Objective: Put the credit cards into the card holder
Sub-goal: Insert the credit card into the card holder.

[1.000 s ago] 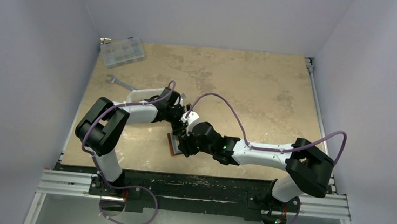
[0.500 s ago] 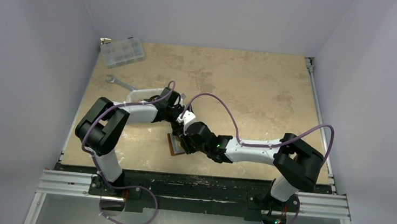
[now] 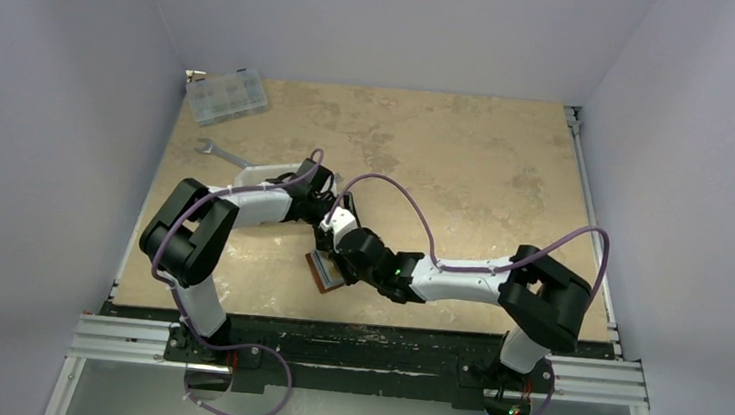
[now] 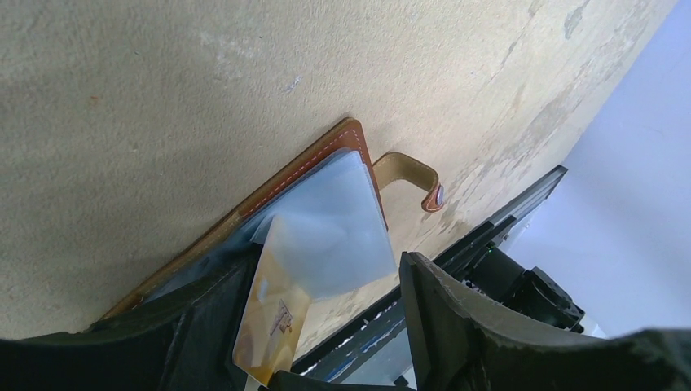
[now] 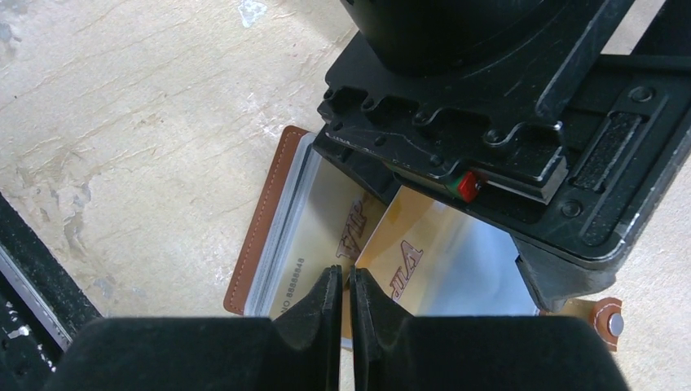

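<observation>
Card holder (image 3: 321, 270): open, flat on the tabletop (image 3: 467, 176) near its front edge, left of centre; brown rim, clear sleeves, snap strap (image 4: 411, 175) sticking out at one side.
Gold card (image 5: 407, 257): marked VIP, tilted; far end under a clear sleeve, near end outside it.
Second card (image 5: 322, 244): gold, also marked VIP, lying inside a sleeve beside the first.
Right end effector (image 5: 345, 281): narrow, fingers drawn to a slit on the gold card's near corner.
Left end effector (image 4: 326, 261): wide, hovering just over the holder, one finger on either side of the gold card.
Wrench (image 3: 220, 152), clear box (image 3: 226, 96): far-left part of the tabletop, well apart from the holder.
</observation>
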Motion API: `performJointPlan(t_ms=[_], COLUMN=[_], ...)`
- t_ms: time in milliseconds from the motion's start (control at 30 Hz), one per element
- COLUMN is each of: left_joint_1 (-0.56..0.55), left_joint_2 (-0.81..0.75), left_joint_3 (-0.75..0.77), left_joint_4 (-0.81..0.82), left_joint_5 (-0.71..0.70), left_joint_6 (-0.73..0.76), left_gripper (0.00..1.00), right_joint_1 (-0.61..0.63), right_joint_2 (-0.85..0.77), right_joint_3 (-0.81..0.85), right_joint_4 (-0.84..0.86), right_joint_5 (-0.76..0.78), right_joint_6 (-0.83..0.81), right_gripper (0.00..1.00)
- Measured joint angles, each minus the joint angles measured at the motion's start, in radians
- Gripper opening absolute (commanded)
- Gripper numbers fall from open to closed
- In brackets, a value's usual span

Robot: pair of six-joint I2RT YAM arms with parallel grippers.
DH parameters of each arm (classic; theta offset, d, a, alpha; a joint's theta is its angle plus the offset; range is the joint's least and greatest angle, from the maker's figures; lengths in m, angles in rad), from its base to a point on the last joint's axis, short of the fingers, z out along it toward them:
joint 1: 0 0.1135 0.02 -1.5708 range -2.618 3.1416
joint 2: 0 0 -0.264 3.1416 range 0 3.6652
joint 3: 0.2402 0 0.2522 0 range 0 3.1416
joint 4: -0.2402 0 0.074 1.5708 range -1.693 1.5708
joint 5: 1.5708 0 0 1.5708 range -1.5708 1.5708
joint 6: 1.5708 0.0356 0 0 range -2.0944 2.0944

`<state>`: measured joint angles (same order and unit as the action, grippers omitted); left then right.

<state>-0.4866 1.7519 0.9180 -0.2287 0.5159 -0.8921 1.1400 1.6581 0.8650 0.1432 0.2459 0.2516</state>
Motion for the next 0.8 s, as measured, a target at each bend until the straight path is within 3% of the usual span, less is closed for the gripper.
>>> performJointPlan(t_ms=[467,800], left_joint_1=[0.006,0.028], left_joint_2=[0.013,0.021], left_joint_3=[0.043,0.1], left_joint_4=[-0.09,-0.267], left_joint_5=[0.01,0.001], left_joint_6=[0.1,0.197], left_gripper=[0.67,0.71], right_joint_1=[0.005,0.004], right_joint_2=[-0.003,-0.044], right_joint_3=[-0.055,-0.121], right_joint_4=[0.089,0.144], right_joint_5=[-0.006,-0.021], right_joint_6=[-0.046,-0.027], right_gripper=[0.24,0.35])
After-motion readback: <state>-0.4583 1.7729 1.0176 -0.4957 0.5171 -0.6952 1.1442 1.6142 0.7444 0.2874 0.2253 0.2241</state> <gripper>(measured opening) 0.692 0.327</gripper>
